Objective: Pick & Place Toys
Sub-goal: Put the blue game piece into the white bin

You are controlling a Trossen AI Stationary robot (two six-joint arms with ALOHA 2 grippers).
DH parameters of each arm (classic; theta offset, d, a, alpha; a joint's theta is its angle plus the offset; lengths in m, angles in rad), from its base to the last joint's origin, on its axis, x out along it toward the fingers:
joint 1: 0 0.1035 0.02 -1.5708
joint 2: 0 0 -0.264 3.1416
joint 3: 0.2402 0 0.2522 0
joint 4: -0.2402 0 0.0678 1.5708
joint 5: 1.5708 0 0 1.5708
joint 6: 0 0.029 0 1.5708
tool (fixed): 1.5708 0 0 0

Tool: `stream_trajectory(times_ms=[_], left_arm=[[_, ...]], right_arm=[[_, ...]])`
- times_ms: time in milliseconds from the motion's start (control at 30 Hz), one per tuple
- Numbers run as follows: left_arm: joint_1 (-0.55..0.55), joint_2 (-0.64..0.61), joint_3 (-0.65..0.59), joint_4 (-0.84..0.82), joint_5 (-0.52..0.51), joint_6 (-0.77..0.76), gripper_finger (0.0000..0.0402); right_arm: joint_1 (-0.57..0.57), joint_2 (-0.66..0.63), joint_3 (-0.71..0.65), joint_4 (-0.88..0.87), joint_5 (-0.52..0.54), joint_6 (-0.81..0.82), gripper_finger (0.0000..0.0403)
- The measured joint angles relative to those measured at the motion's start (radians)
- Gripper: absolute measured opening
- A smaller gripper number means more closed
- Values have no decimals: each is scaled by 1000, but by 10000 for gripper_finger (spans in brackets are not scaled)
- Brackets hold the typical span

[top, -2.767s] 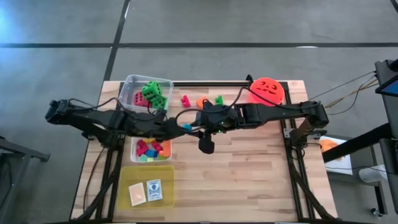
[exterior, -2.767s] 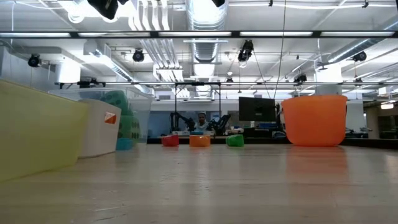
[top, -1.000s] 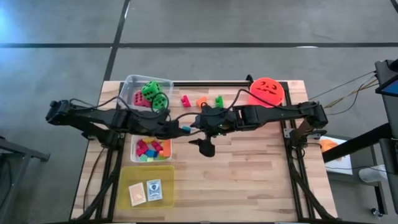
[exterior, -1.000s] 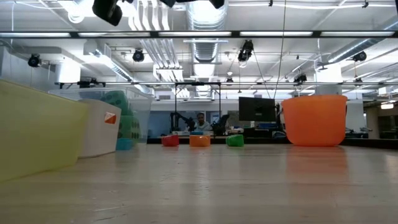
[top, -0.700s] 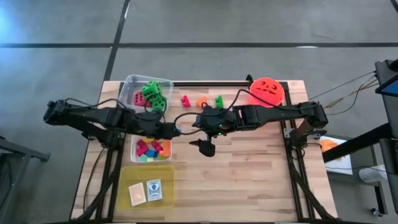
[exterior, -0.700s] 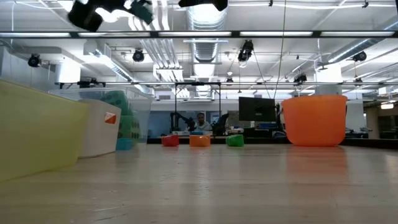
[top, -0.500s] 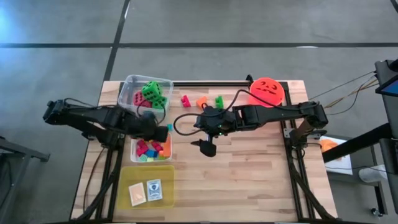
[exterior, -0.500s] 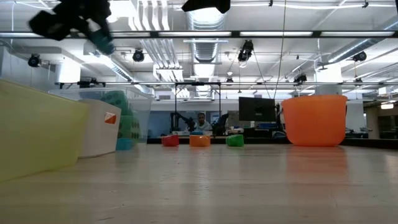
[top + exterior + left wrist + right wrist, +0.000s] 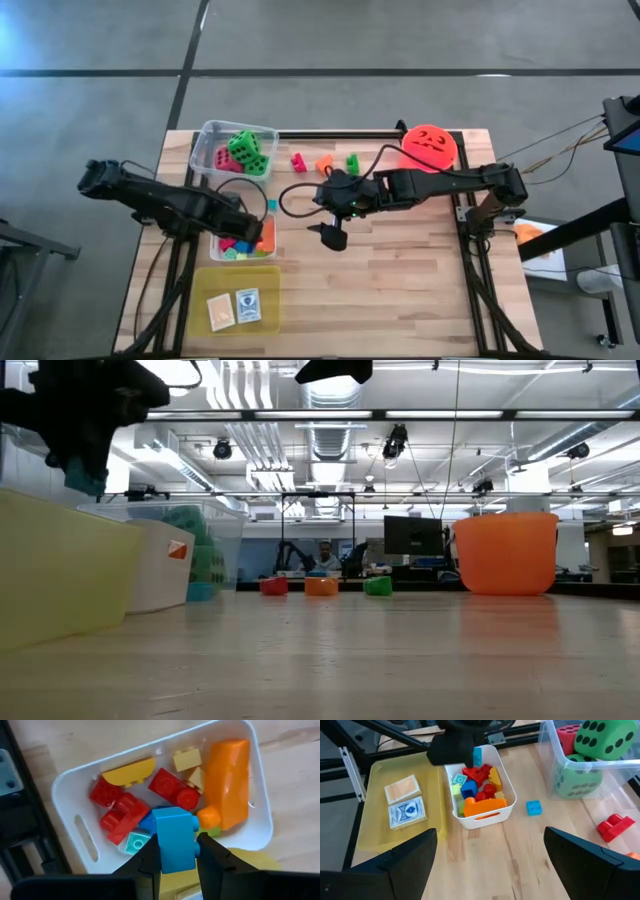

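1. The left gripper [image 9: 176,851] hangs over the white bin [image 9: 70,800]. Its two dark fingers are squeezed on a light blue block [image 9: 174,839].
2. The white bin is full of small blocks. There are red ones [image 9: 172,787], yellow ones [image 9: 129,772], a big orange piece [image 9: 227,782] and a pale teal one [image 9: 135,842].
3. From above, the left gripper [image 9: 252,225] sits over the same white bin [image 9: 214,246] on the left side of the table [image 9: 400,290].
4. The right gripper [image 9: 490,865] waits near the middle of the table. Its fingers are spread wide apart and hold nothing.
5. In the right wrist view another small blue block [image 9: 534,808] lies on the wood. It sits between the white bin and the clear tub [image 9: 555,750], close to both.
6. The clear tub holds big green dice with black dots [image 9: 602,737]. A pink-red die [image 9: 570,735] is in there too.
7. Three small blocks sit in a row near the far edge of the table. One is pink [image 9: 298,162], one is orange [image 9: 323,164] and one is green [image 9: 352,161].
8. The yellow tray [image 9: 205,285] is at the near left corner. Two flat cards [image 9: 234,307] lie in it side by side.
9. The red-orange bucket [image 9: 430,146] with a black face stands at the far right of the table.
10. In the low view a dark shape [image 9: 80,410] hangs high on the left. It may be the left gripper, but it is hard to tell.
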Motion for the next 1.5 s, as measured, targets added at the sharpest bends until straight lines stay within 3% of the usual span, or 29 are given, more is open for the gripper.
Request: stream_trajectory(times_ms=[700,1400,1500], left_arm=[[-7,6,-246,157,16,-144,78],[-6,8,-321,243,26,-179,79],[-6,8,-321,243,30,-200,110]], right_arm=[[-1,0,-27,-22,17,2,362],[-2,0,-27,-20,16,0,362],[-2,0,-27,-21,16,0,362]])
